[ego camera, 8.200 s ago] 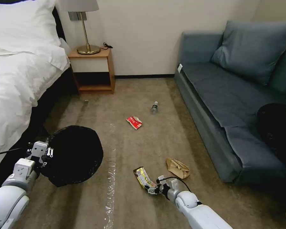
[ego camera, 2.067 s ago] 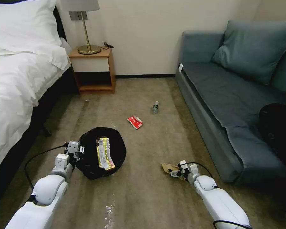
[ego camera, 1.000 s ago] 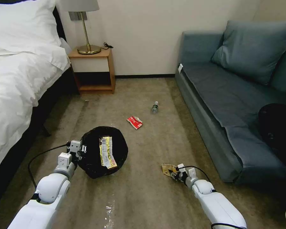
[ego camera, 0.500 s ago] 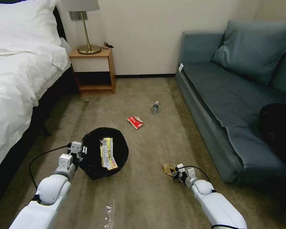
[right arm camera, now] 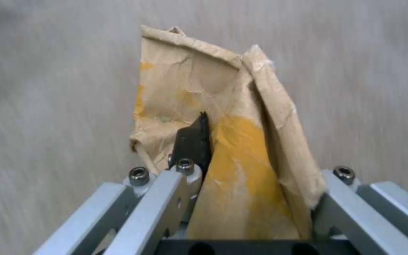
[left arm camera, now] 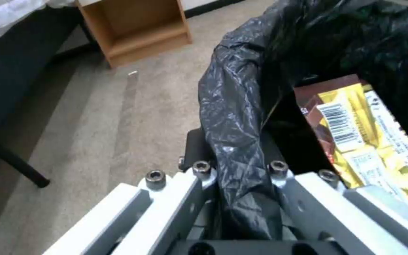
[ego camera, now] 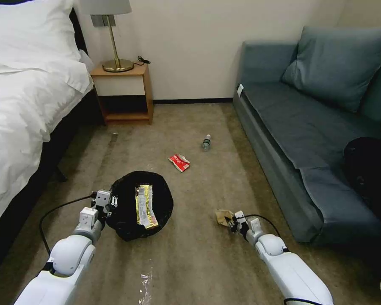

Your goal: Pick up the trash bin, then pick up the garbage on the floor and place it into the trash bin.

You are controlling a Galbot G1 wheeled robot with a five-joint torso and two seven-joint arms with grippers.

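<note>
On the robot's left side, the left gripper [ego camera: 111, 203] has its fingers clamped on the near rim of the trash bin [ego camera: 131, 220], pinching the black bag [left arm camera: 242, 117] that overhangs it; the bin is held beside the bed [ego camera: 25, 106], its mouth turned up toward the head camera. Inside it lies the yellowish snack wrapper [ego camera: 144, 206], flat against the liner. Farther out on the carpet [ego camera: 190, 262], past the bin, sits the red-and-white packet [ego camera: 179, 162], and beyond that, nearer the sofa [ego camera: 305, 140], the small clear bottle [ego camera: 205, 143] lies on its side. Both are well apart from either arm.

To the right, the right gripper [ego camera: 232, 220] is closed narrowly on the crumpled brown paper bag [right arm camera: 223, 141]; in the wrist view one dark pad [right arm camera: 193, 141] presses into the paper while the bag's bulk fills the space between the fingers. The bag looks to be just off the floor, though I cannot tell for sure.

So one item appears binned, and the step in hand is the carry of the second. The next move calls for bringing the bag across over the bin's opening before the fingers part. The paper is light and creased, so it could catch on a pad or drop short against the rim.
</note>
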